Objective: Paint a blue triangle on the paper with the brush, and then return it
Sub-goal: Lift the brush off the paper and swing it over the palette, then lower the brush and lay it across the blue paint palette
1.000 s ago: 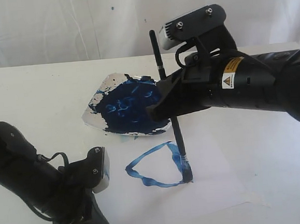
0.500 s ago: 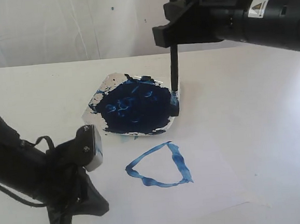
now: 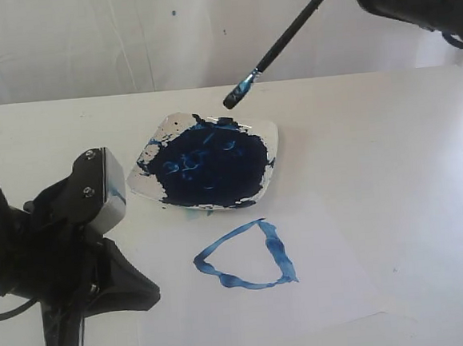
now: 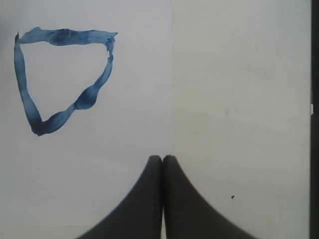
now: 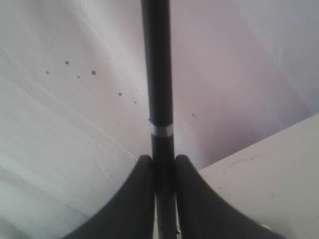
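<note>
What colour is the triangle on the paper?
The triangle is blue, just an outline. The left wrist view shows it best.

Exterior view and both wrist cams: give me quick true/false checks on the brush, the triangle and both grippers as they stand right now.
1. The brush rests its tip in the paint on the plate. False: the tip hangs in the air, touching nothing.
2. The right gripper is shut on the brush. True.
3. The brush stands upright. False: it is tilted, with the bristle end lowest.
4. The blue triangle on the paper is an outline with an unfilled centre. True.
5. The left gripper is open. False: its jaws are shut together, holding nothing.
</note>
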Tool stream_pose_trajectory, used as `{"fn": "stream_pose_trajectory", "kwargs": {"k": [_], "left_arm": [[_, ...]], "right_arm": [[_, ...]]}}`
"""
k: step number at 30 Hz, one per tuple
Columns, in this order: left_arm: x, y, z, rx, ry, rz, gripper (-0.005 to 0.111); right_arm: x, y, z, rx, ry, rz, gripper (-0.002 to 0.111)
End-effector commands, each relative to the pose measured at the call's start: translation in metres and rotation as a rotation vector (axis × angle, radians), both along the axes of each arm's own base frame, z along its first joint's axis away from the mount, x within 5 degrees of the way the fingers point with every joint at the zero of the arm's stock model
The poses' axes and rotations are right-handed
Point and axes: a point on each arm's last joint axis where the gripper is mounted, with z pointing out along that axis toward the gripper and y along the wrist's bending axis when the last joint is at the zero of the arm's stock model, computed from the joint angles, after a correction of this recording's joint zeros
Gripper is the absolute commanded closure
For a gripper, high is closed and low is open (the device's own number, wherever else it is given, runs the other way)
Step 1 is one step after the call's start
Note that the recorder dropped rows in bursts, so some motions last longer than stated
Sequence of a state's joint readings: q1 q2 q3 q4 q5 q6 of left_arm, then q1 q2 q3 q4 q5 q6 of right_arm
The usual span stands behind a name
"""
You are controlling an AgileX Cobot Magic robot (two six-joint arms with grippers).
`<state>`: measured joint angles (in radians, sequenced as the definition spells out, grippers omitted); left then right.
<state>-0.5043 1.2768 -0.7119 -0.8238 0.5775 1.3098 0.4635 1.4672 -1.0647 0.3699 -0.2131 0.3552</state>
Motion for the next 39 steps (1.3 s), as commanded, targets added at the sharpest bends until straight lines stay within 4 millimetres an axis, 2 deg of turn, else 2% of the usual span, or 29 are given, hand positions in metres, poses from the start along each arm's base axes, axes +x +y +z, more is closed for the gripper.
{"fn": "stream_pose_trajectory", "kwargs": {"k": [1,4,6,11,16,23,29,39], "left_arm": [[-0.007,-0.001,0.002,-0.014,0.044,-0.028,0.107],[-0.009,-0.002,0.002,-0.015,0.06,-0.042,0.107],[-0.009,-0.002,0.002,-0.015,0.06,-0.042,0.107],[-0.009,-0.002,0.003,-0.027,0.068,-0.037,0.107],[-0.011,-0.004,0.004,-0.047,0.097,-0.044,0.107],[-0.011,-0.004,0.004,-0.047,0.098,-0.046,0.107],[-0.011,-0.004,0.004,-0.047,0.098,-0.046,0.107],[-0.012,-0.004,0.004,-0.047,0.101,-0.049,0.107]], "right_arm": [[0.027,0.014,-0.004,0.059,0.017,0.023,0.108],[0.046,0.025,-0.014,0.093,0.065,0.062,0.108],[0.058,0.027,-0.023,0.179,0.104,0.077,0.108],[0.088,0.019,-0.042,0.394,0.123,0.274,0.108],[0.107,0.005,-0.086,0.443,0.29,0.258,0.108],[0.117,0.009,-0.13,0.492,0.419,0.23,0.108],[0.121,0.01,-0.157,0.503,0.484,0.213,0.108],[0.123,0.013,-0.182,0.512,0.532,0.221,0.108]]}}
